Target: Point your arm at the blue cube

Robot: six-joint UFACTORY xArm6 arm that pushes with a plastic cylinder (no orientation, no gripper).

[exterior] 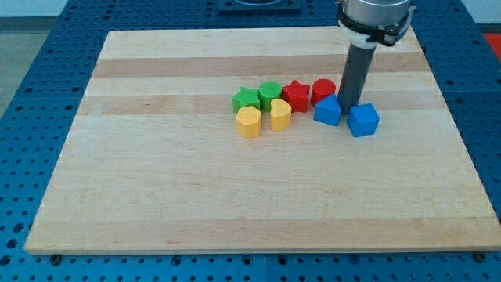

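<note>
A blue cube (363, 120) lies on the wooden board (235, 196) at the view's right of the block cluster. A second blue block (328, 110), wedge-like in shape, lies just to its left. My tip (350, 106) stands between the two blue blocks, at their top edges, touching or almost touching both. The rod rises straight up from there to the arm's grey end at the view's top.
Left of the blue blocks stand a red cylinder (323, 91), a red star-shaped block (295, 95), two green blocks (270, 95) (246, 99) and two yellow blocks (279, 114) (249, 121). A blue perforated table surrounds the board.
</note>
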